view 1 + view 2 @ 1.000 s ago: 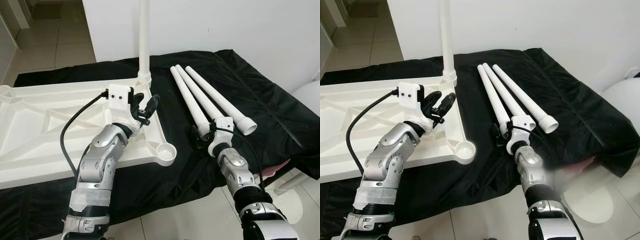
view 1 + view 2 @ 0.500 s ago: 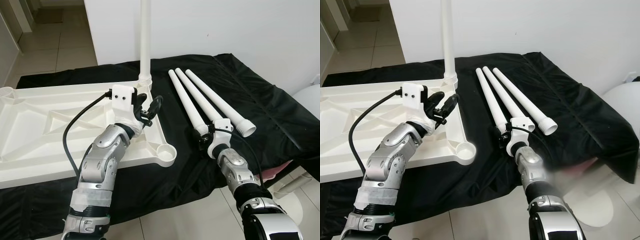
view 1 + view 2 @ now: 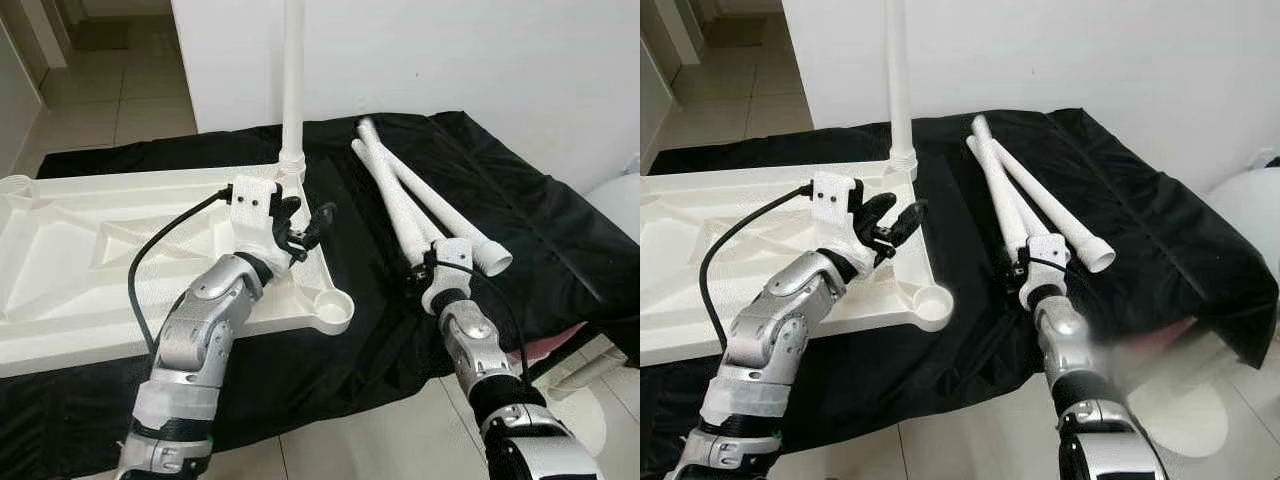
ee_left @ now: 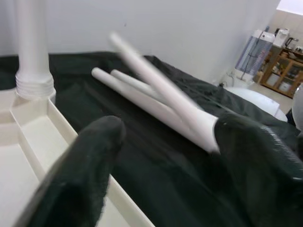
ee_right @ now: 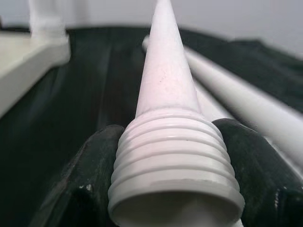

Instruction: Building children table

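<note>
The white tabletop [image 3: 90, 270] lies upside down on a black cloth. One white leg [image 3: 292, 80] stands upright in its far right corner; the near right corner socket [image 3: 332, 305] is empty. My left gripper [image 3: 305, 222] hovers open over the tabletop's right edge, nothing between its fingers [image 4: 80, 175]. My right gripper [image 3: 425, 268] is shut on the threaded end [image 5: 175, 156] of a loose leg [image 3: 400, 200], whose far tip is raised and angled over the two other legs [image 3: 470, 235] lying on the cloth.
The black cloth [image 3: 540, 200] covers a low platform against a white wall. A white rounded object [image 3: 615, 200] stands at the right edge, with something pink [image 3: 560, 345] under the cloth's near right corner. Tiled floor lies in front and at the far left.
The leg in my right gripper has swung up and sideways, so it now crosses over the other two. My left gripper has drifted a little to the right and stays open.
</note>
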`<state>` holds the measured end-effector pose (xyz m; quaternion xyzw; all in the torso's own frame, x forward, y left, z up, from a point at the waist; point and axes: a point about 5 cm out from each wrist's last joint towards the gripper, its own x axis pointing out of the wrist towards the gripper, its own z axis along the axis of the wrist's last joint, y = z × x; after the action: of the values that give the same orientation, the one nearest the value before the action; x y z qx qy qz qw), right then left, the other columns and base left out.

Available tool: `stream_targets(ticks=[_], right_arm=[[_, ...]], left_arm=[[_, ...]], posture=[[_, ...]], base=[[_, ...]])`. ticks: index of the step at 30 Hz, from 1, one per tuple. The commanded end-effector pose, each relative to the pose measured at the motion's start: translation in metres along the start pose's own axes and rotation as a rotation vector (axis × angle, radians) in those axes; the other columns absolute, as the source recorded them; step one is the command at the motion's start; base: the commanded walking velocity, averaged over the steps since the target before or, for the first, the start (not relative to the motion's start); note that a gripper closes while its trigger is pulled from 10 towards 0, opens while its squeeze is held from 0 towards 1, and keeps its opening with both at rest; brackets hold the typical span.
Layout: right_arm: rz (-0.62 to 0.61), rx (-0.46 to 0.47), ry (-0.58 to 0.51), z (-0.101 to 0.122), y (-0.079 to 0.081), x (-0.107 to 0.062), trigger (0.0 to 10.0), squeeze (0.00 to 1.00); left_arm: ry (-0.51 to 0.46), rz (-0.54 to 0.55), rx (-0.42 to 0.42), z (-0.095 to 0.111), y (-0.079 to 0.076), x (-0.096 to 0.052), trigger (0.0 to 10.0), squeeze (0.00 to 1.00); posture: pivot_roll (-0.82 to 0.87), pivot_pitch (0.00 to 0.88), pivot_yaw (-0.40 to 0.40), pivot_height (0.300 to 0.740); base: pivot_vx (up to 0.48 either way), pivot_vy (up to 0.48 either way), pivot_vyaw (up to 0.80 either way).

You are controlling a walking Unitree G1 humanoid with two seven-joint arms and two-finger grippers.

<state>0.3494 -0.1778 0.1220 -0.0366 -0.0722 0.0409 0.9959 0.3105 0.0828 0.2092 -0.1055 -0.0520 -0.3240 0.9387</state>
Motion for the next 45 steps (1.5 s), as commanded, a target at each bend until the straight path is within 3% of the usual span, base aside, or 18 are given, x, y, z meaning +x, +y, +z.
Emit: stream_targets(ticks=[1, 2, 4, 5, 6, 7, 8, 9, 14, 20, 31, 37, 45], right_arm=[[-0.022, 0.004, -0.073, 0.007, -0.001, -0.003, 10.0, 0.0], [-0.029, -0.008, -0.136, 0.014, 0.0, -0.006, 10.0, 0.0], [-0.029, -0.008, -0.136, 0.014, 0.0, -0.006, 10.0, 0.0], [-0.035, -0.02, -0.193, 0.021, 0.0, -0.008, 10.0, 0.0], [-0.022, -0.055, -0.249, 0.029, 0.003, -0.009, 10.0, 0.0], [-0.022, -0.055, -0.249, 0.029, 0.003, -0.009, 10.0, 0.0], [0.008, -0.118, -0.329, 0.042, 0.01, -0.008, 10.0, 0.0], [0.021, -0.143, -0.36, 0.047, 0.014, -0.008, 10.0, 0.0], [0.057, -0.248, -0.452, 0.062, 0.025, -0.009, 10.0, 0.0], [0.141, -0.361, -0.563, 0.075, 0.043, -0.013, 10.0, 0.0], [0.169, -0.412, -0.6, 0.078, 0.054, -0.015, 10.0, 0.0], [0.087, -0.461, -0.748, 0.1, 0.06, -0.018, 10.0, 0.0], [0.1, -0.475, -0.803, 0.11, 0.066, -0.018, 10.0, 0.0]], left_arm=[[0.011, -0.161, -0.019, 0.0, -0.009, -0.002, 10.0, 1.0], [0.036, -0.193, -0.014, 0.0, -0.009, -0.002, 10.0, 1.0], [0.036, -0.193, -0.014, 0.0, -0.009, -0.002, 10.0, 1.0], [0.055, -0.201, 0.003, 0.001, -0.007, -0.001, 10.0, 1.0], [0.081, -0.214, -0.043, 0.004, -0.004, 0.002, 10.0, 0.0], [0.081, -0.214, -0.043, 0.004, -0.004, 0.002, 10.0, 0.0], [0.111, -0.245, -0.128, 0.01, -0.001, 0.007, 10.0, 0.0], [0.12, -0.264, -0.16, 0.013, -0.001, 0.008, 10.0, 0.0], [0.147, -0.32, -0.199, 0.022, -0.001, 0.013, 10.0, 0.0], [0.085, -0.42, -0.308, 0.049, -0.004, 0.022, 10.0, 0.0], [0.142, -0.433, -0.35, 0.05, -0.006, 0.03, 10.0, 0.0], [0.165, -0.467, -0.371, 0.059, -0.012, 0.039, 10.0, 0.0], [0.163, -0.481, -0.393, 0.063, -0.011, 0.04, 10.0, 0.0]], posture=[[-0.02, 0.0, -0.02, 0.74], [-0.02, 0.0, -0.018, 0.74], [-0.02, 0.0, -0.018, 0.74], [-0.02, 0.0, -0.016, 0.74], [-0.02, 0.0, -0.014, 0.74], [-0.02, 0.0, -0.014, 0.74], [-0.02, 0.0, -0.012, 0.74], [-0.02, 0.0, -0.012, 0.74], [-0.03, 0.0, -0.009, 0.74], [-0.03, 0.0, -0.008, 0.74], [-0.03, 0.004, 0.006, 0.74], [-0.04, 0.014, 0.019, 0.74], [-0.04, 0.014, 0.023, 0.74]], base=[[0.0, 0.0, 0.0], [0.0, 0.0, 0.0], [0.0, 0.0, 0.0], [0.0, 0.0, 0.0], [0.0, 0.0, 0.0], [0.0, 0.0, 0.0], [0.0, 0.0, 0.0], [0.0, 0.0, 0.0], [0.0, 0.0, 0.0], [0.0, 0.0, 0.0], [0.0, 0.0, 0.0], [0.0, 0.0, 0.0], [0.0, 0.0, 0.0]])
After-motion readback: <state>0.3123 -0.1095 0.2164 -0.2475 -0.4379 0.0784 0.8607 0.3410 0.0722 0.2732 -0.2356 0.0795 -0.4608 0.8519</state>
